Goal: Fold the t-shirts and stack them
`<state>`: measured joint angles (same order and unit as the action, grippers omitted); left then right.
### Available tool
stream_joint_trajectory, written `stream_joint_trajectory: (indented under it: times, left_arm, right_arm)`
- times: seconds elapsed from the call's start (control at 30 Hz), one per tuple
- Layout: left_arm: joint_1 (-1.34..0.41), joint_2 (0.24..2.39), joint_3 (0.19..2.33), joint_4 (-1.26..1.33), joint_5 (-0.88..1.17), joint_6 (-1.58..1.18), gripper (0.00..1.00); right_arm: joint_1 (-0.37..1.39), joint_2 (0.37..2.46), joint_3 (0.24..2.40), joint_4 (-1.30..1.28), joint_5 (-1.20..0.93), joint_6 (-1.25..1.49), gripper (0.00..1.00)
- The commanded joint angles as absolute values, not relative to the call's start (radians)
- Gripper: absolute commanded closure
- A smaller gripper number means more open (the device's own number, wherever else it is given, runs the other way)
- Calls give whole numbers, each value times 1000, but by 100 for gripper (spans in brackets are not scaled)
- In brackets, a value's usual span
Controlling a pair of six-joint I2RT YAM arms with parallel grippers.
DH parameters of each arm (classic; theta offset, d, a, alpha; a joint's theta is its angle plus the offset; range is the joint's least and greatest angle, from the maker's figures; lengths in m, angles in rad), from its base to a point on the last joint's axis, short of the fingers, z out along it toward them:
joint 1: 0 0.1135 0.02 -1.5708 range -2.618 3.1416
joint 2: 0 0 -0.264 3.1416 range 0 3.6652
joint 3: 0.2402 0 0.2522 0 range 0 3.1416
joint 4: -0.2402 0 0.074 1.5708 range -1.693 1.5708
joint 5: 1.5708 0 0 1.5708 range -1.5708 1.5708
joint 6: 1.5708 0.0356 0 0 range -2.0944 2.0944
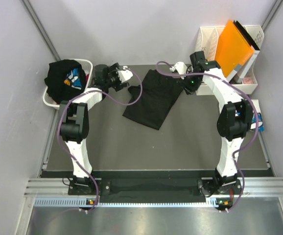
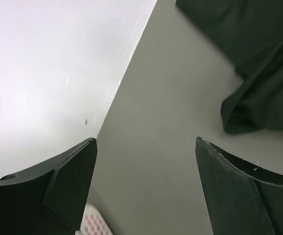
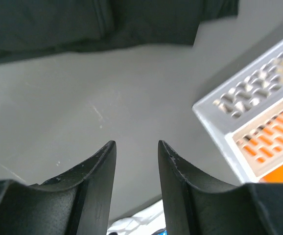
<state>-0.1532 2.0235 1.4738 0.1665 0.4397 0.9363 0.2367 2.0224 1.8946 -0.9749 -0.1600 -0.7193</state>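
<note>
Between left gripper [image 1: 127, 77] and right gripper [image 1: 176, 68], on the table [image 1: 180, 142]: a t-shirt [image 1: 153, 98]. Left of the left gripper, a basket [image 1: 86, 63] with a second t-shirt [image 1: 63, 78] inside. Right of the right gripper, a rack [image 1: 207, 39] holding a folder [image 1: 234, 46].

Black t-shirt [image 1: 153, 98]: soft matt cloth, creased, no sheen.
Printed black t-shirt [image 1: 65, 78]: same matt cloth, and the print looks flat.
Laundry basket [image 1: 87, 63]: white plastic.
Desk [image 3: 107, 107]: grey, matt, smooth, with fine pale scratches.
File rack [image 3: 229, 105]: white perforated plastic, slight sheen.
Orange folder [image 1: 234, 46]: smooth, faintly glossy. Paper or plastic, cannot tell.
Left gripper [image 2: 145, 147], right gripper [image 3: 136, 144]: matt black plastic, edges flecked pale.
Rail [image 1: 156, 188] at near edge: ribbed bare metal.
</note>
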Motion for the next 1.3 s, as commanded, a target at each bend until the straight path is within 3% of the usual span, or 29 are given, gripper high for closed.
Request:
stream_joint_trajectory:
  times: [0.0,0.17,0.3,0.4,0.63,0.8,0.97,1.27]
  left_arm:
    - [-147,1922,1395,259,350,919,14]
    - [-169,1914,1491,36,458,839,13]
    - [-164,1959,1672,-298,693,726,12]
    - [-163,2014,1770,-409,879,722,11]
    - [-160,2305,2163,-887,957,821,14]
    - [-161,2405,2159,-833,858,783,20]
    - [-161,2393,2099,-690,781,730,19]
    - [-156,2379,2147,-699,876,724,17]
  right_arm:
    - [265,2080,2055,-1005,-236,-710,64]
    - [265,2171,2239,-1055,-325,-614,68]
    - [265,2166,2212,-1029,-334,-594,67]
    - [265,2151,2180,-1026,-334,-594,67]
    - [265,2088,2108,-1017,-266,-643,65]
    - [267,2016,2034,-1000,-219,-678,64]
    - [262,1961,1961,-982,-189,-693,64]
    - [261,1985,1986,-986,-184,-686,64]
